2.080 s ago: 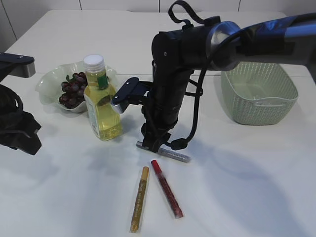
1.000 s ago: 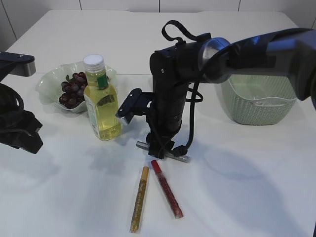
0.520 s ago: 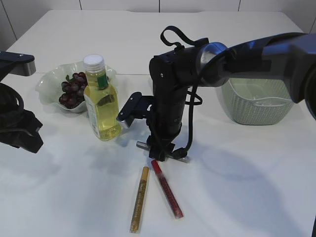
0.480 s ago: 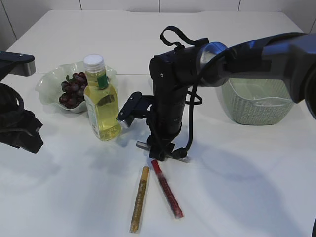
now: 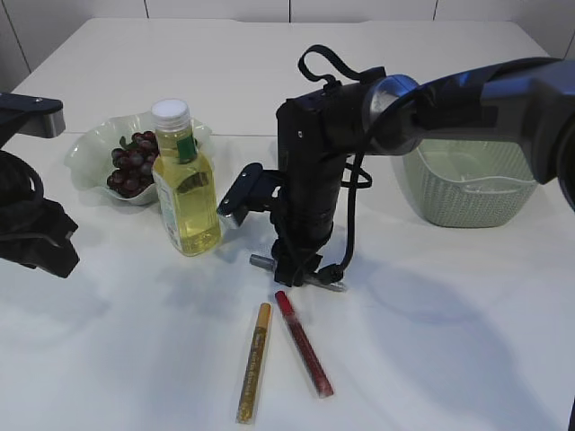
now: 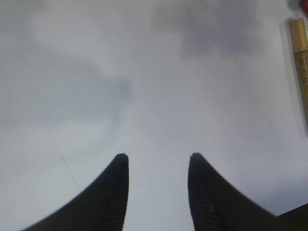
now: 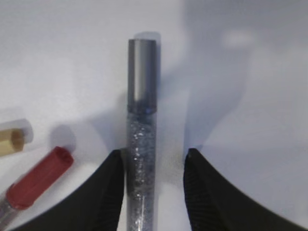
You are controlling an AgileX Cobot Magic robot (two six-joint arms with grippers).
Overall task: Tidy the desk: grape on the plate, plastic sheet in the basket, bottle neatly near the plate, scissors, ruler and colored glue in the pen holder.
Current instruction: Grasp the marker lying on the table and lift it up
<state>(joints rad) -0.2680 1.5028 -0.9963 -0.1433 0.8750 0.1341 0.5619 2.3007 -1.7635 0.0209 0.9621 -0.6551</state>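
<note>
Green basket (image 5: 472, 184): interior unclear | plate (image 5: 90, 153): grapes (image 5: 130, 162)

right tool (image 7: 154, 187): lowered over silver glue pen (image 7: 142, 144) | jaws narrowing around it | pen unmoved on table

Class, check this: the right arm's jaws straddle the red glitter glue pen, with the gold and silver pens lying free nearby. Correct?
Not quite. The right wrist view shows the jaws straddling the silver glitter glue pen. The red pen and gold pen lie free to its side.
</note>
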